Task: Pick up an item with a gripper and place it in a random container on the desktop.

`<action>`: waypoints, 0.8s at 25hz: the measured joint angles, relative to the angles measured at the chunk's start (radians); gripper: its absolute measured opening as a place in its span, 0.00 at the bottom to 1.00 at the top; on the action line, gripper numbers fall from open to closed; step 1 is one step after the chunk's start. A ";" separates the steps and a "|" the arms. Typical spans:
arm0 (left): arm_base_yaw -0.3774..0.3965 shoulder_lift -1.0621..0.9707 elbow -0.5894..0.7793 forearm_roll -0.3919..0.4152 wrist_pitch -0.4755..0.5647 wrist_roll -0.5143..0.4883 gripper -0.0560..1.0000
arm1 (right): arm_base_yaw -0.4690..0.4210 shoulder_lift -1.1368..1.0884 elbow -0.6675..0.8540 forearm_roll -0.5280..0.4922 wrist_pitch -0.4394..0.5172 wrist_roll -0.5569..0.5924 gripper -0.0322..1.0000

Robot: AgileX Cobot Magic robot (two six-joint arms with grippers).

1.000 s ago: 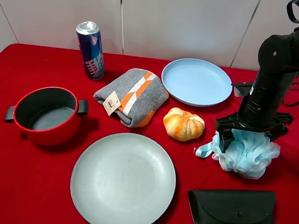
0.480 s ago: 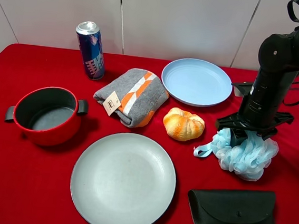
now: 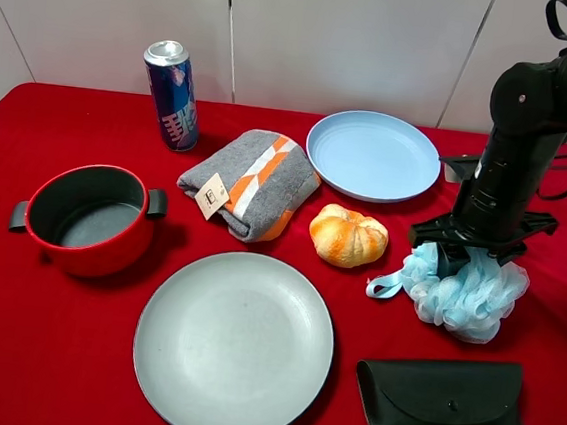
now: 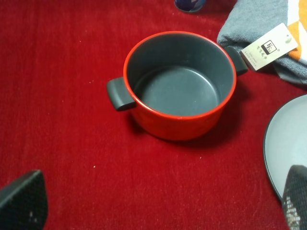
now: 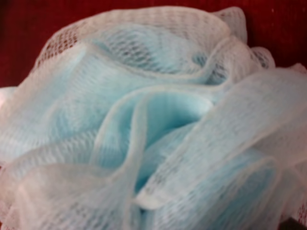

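Bath pouf (image 3: 466,295) sits on the red cloth (image 3: 49,351) over on the right, near the pumpkin bun (image 3: 348,236), with your right gripper (image 3: 475,256) sunk into its top. Mesh fills the whole wrist view, but the fingers are partly closed on it. Left gripper (image 4: 157,206) is spread wide near the red pot (image 4: 180,86), holding nothing. Tip: bite deep into the core, not the loose frills. Then lift straight up so the ribbon loop (image 3: 385,286) clears the bun before you swing to the light blue plate (image 3: 372,156).
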 joint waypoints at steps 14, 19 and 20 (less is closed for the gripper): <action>0.000 0.000 0.000 0.000 0.000 0.000 0.98 | 0.000 -0.172 0.000 0.013 0.065 0.000 0.23; 0.000 0.000 0.000 0.000 0.000 0.000 0.98 | 0.000 -0.223 0.000 0.016 0.111 0.000 0.21; 0.000 0.000 0.000 0.000 0.000 0.000 0.98 | 0.000 -0.233 0.000 0.018 0.119 0.000 0.21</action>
